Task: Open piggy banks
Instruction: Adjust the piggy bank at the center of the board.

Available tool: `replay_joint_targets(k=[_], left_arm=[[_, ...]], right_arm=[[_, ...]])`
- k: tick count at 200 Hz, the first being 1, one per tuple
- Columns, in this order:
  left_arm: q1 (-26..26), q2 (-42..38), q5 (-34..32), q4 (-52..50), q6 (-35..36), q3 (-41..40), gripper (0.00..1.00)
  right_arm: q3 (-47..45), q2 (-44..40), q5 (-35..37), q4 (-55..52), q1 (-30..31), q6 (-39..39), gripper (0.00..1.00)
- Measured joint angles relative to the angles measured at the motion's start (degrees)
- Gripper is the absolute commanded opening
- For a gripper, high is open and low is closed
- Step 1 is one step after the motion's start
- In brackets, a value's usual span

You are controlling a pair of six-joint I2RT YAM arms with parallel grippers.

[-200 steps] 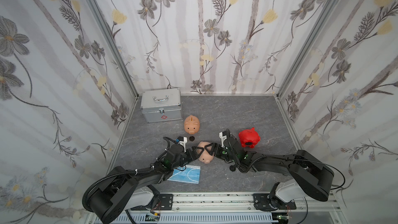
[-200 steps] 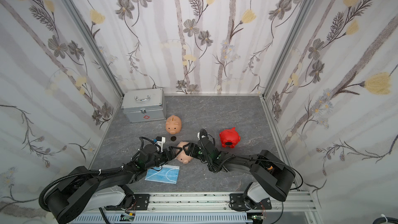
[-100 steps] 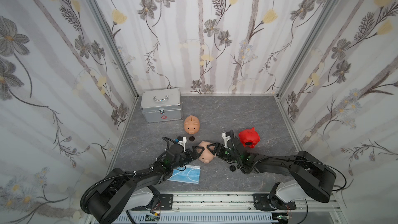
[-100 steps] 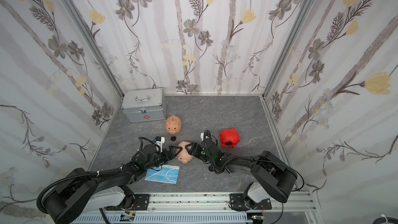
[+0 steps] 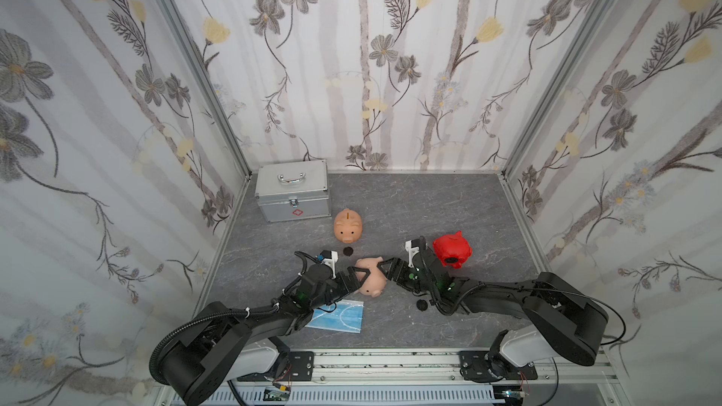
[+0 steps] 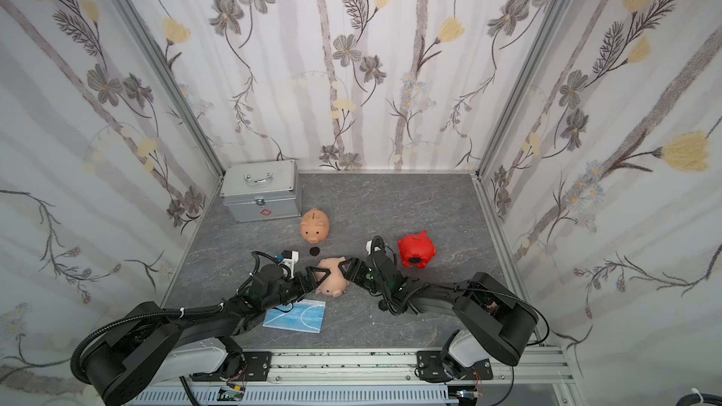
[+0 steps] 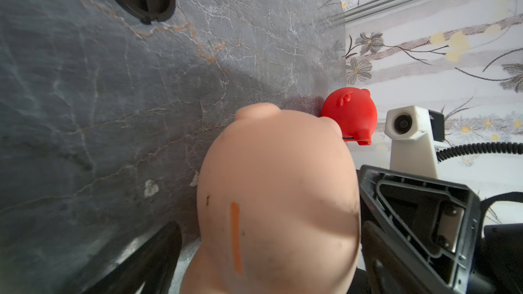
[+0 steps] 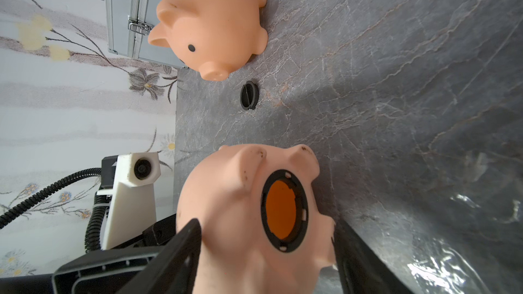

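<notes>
Right hand point(image 8: 266, 221) is clamping the smooth peach plastic pig point(image 8: 226, 207), round belly hole point(image 8: 281, 210) unplugged. Left hand point(image 7: 268, 196) is wide open.

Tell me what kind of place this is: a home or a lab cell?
Likely a lab test booth, not a home: floral wallpaper panels held by aluminium posts, a marble-look tabletop and a front mounting rail.
</notes>
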Motion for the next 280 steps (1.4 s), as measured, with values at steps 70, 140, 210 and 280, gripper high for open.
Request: replay_joint_targets(k=[70,140,210,280], left_arm=[[0.0,0.7,0.0,1.5,-0.1,0.5,0.79],[0.0,1.1,0.2,2.4,-0.2,0.8,0.71],[-0.1,1.4,0.2,2.6,-0.1,1.0,0.7],[-0.1,2.5,0.2,2.9,0.1,1.7,0.7]], right_arm=[[0.0,-6.7,1.9,-1.7,1.7,-4.0,0.78],[4.8,-2.7,4.4,-6.0,3.2,-6.7,0.81],[6.8,0.6,3.2,-9.6,3.5,-7.5,0.84],[7.6,1.1,3.5,-10.5,3.3,-7.5,0.81]])
